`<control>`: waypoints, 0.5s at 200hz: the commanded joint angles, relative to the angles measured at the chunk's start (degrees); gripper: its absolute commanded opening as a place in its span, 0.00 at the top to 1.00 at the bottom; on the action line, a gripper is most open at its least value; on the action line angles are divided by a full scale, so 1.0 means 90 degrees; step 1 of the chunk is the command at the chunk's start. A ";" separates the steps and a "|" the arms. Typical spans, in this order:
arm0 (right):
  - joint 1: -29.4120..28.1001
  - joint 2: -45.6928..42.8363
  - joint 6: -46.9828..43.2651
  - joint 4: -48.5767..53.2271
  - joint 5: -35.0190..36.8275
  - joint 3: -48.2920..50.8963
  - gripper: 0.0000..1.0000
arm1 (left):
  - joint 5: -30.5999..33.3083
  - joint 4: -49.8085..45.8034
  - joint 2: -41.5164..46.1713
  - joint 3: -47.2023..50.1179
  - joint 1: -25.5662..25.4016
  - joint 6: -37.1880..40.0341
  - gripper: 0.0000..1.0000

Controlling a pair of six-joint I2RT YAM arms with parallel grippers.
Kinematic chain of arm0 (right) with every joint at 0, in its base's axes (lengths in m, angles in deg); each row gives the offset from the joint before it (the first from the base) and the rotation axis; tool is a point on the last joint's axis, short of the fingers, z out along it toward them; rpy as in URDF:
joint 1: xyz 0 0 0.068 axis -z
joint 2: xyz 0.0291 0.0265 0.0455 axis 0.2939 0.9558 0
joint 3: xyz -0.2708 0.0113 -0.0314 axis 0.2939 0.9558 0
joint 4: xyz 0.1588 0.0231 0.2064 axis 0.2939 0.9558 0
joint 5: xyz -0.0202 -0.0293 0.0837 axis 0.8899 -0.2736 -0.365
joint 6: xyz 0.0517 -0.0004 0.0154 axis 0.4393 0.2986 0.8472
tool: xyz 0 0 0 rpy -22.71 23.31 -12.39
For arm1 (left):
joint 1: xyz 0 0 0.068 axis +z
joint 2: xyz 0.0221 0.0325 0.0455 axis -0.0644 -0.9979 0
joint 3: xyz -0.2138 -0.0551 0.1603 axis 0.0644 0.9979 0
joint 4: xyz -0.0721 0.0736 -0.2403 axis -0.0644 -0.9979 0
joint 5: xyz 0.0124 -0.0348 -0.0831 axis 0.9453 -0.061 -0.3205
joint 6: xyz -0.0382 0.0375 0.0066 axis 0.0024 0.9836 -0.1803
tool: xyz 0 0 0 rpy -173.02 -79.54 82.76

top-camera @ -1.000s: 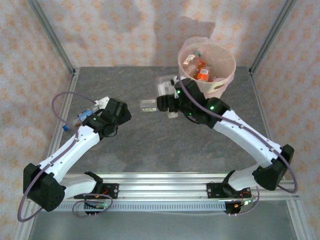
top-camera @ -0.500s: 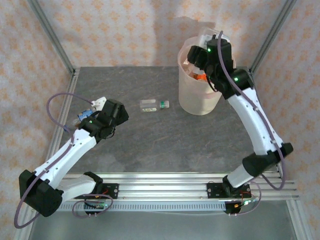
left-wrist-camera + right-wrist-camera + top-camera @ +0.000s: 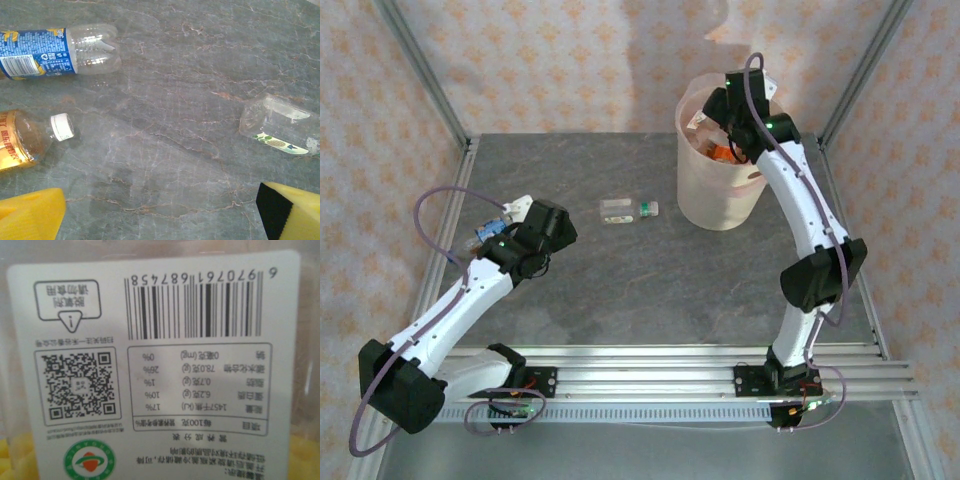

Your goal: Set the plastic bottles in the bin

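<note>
Over the bin (image 3: 715, 205), which holds several bottles (image 3: 722, 152), we find the right pincer (image 3: 723, 115). It grips the white-labelled item (image 3: 160, 360) before its camera. On the desk (image 3: 650, 290) we see a clear bottle (image 3: 277, 125), a blue-labelled bottle (image 3: 55, 49) and an orange bottle (image 3: 17, 142) left to bin; the left pincer (image 3: 160, 207) hangs above them, jaws wide apart.

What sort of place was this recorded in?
Probably a lab test cell: an aluminium mounting rail at the near edge, metal frame posts at the corners, and patterned backdrop sheets walling in a grey tabletop.
</note>
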 commanded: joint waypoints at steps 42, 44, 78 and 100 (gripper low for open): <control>0.0192 0.0401 0.0294 0.0320 -0.0542 -0.0415 0.07 | 0.0118 -0.0064 0.0021 0.0066 0.0043 0.0070 0.00; 0.0193 0.0403 0.0277 0.0325 -0.0535 -0.0420 0.06 | 0.0115 -0.0067 0.0010 0.0066 0.0039 0.0070 0.00; 0.0193 0.0210 0.0046 0.0481 -0.0357 -0.0510 0.01 | 0.0117 -0.0060 0.0000 0.0048 0.0038 0.0070 0.00; 0.0189 0.0006 -0.0148 0.0602 -0.0080 -0.0514 0.01 | 0.0085 -0.0057 -0.0035 0.0016 0.0038 0.0070 0.00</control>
